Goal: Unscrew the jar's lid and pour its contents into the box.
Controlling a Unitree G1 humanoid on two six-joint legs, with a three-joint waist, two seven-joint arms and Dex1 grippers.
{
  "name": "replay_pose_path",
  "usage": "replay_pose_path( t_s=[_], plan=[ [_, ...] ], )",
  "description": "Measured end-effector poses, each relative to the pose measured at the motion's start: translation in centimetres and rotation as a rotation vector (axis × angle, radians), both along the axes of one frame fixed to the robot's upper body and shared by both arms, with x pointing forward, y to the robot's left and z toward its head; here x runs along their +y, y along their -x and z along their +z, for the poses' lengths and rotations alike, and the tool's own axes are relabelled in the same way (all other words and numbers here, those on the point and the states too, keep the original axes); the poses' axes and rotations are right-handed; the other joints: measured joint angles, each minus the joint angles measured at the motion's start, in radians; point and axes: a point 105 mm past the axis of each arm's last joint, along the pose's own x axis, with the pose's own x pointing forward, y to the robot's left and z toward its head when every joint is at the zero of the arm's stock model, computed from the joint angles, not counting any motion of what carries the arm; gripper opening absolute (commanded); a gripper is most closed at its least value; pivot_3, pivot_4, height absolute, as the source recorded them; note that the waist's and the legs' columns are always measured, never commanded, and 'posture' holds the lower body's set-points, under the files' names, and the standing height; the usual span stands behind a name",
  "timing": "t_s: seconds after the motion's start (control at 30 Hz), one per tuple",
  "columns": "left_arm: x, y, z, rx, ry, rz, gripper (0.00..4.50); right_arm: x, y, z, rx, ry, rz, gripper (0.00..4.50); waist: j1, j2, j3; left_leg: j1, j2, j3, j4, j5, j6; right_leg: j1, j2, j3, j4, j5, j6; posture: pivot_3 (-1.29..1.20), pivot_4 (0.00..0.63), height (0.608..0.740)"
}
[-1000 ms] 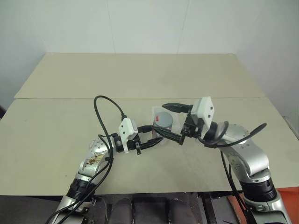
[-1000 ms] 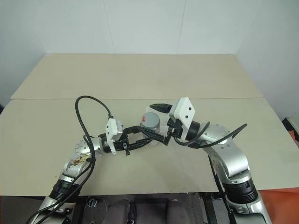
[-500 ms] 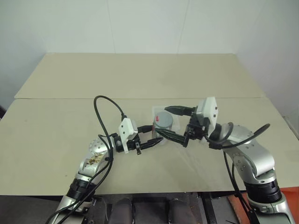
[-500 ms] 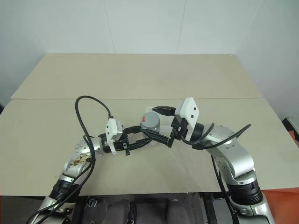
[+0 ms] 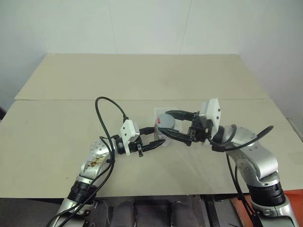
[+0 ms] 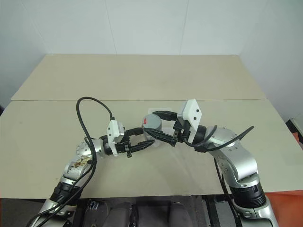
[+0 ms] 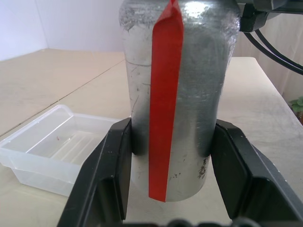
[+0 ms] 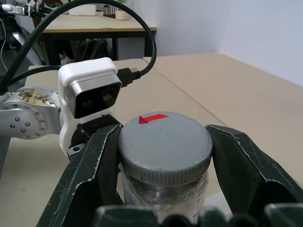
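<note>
Jar-holding falls to the left gripper, which reaches in from the robot's left and pinches the silvery jar low on its body, one black finger on each side, with the red stripe facing its wrist camera. The jar stands upright in this grip, above the middle of the desk, between the two arms. Just beyond it the clear box sits on the desk, and nothing can be seen in it. On top, the grey lid with its red mark is on the jar. From the right, the right gripper lies level across the jar top and has its fingers pressed against opposite edges of the lid.

The step in hand looks like the unscrewing itself: grip taken on the lid, turning not yet done. The next move probably calls for a wrist roll of the right gripper while the left holds the jar firm against the twist, so the body does not spin along.
</note>
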Motion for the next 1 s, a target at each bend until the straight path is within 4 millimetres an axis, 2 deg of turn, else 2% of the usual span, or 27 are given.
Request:
replay_pose_path(
  t_s=[0.33,0.57,0.77,1.0],
  plan=[
    [-0.1,0.2,-0.1,0.002,-0.006,-0.019,2.11,-0.2,0.2,-0.2,0.003,0.003,0.052,2.79,0.000,0.000,0.000,0.000,0.000,0.000,0.000,0.000,0.000,0.000,0.000,0.000,0.000,0.000,0.000,0.00,0.150,0.740],
    [-0.3,0.5,-0.2,0.003,-0.011,-0.050,2.11,-0.9,-0.5,-0.3,0.013,0.013,0.208,2.79,0.000,0.000,0.000,0.000,0.000,0.000,0.000,0.000,0.000,0.000,0.001,0.000,0.000,0.000,0.000,0.00,0.150,0.740],
    [-0.2,0.3,0.1,-0.001,-0.005,-0.049,2.11,-0.9,-1.2,-0.1,0.018,-0.009,0.273,2.79,0.000,0.000,0.000,0.000,0.000,0.000,0.000,0.000,0.000,0.000,0.000,0.000,0.000,0.000,0.000,0.00,0.150,0.740],
    [-0.4,0.6,0.2,-0.009,0.000,-0.073,2.11,-1.1,-1.2,0.0,0.020,-0.028,0.386,2.79,0.001,0.000,0.000,0.000,0.000,0.001,0.000,0.000,0.000,0.000,0.000,0.000,0.000,0.000,0.000,0.00,0.150,0.740]
  ],
)
